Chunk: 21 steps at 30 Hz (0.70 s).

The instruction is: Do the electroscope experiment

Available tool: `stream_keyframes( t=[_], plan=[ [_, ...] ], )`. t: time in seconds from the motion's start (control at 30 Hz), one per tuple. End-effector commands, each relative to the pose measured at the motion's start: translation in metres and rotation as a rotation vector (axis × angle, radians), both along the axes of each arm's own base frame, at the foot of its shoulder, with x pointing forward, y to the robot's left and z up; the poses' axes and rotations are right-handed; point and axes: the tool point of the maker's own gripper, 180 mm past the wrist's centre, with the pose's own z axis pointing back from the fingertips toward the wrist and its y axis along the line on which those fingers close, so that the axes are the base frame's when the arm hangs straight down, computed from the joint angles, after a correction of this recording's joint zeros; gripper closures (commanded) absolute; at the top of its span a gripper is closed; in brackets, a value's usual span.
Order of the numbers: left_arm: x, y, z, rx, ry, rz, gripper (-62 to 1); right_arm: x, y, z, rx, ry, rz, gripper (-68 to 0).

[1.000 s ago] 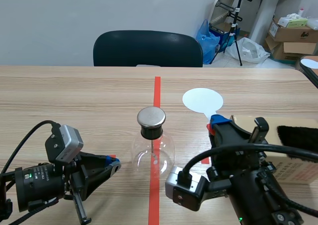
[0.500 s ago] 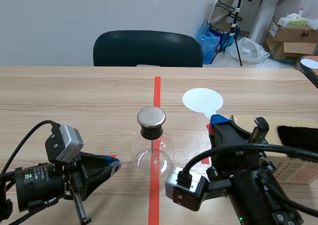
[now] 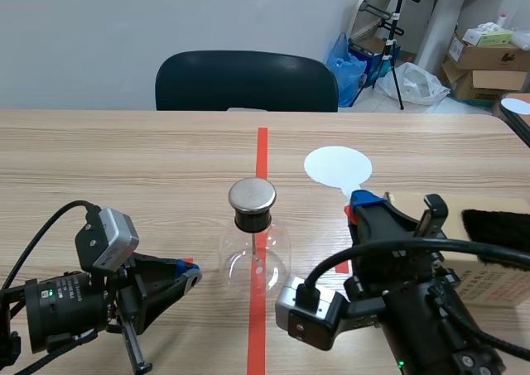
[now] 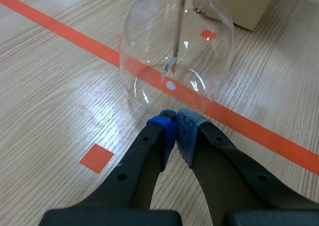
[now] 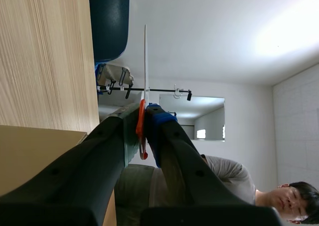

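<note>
The electroscope, a clear glass flask [image 3: 254,259] with a round metal cap [image 3: 252,194], stands on the red tape line at the table's middle. In the left wrist view the flask [image 4: 149,61] is just ahead of my fingertips, with a thin rod and foil leaf [image 4: 172,65] inside. My left gripper [image 3: 189,274] [image 4: 175,123] lies low to the flask's left, shut on nothing. To the right of the flask my right gripper [image 3: 362,203] [image 5: 141,111] is shut on the orange handle [image 5: 141,131] of a white round paddle [image 3: 337,166] [image 5: 145,61], and holds it flat.
A cardboard box [image 3: 489,271] with a black furry cloth [image 3: 497,226] on it sits at the table's right edge, beside the right arm. A dark chair [image 3: 246,81] stands behind the far edge. A person [image 5: 239,186] appears in the right wrist view.
</note>
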Motion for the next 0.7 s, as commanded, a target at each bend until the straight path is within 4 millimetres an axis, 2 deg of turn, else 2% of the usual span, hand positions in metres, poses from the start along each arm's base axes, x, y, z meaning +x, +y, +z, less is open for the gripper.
stream_keyframes(
  t=[0.0, 0.67],
  plan=[
    [0.0057, -0.0038, 0.0113, -0.033, -0.028, 0.003, -3.1, 0.0053, -0.0049, 0.0071, -0.004, -0.031, -0.01, -1.0],
    [0.0058, -0.0037, 0.0113, -0.033, -0.028, 0.003, -3.1, 0.0054, -0.005, 0.0058, -0.007, -0.024, -0.01, -1.0]
  ],
)
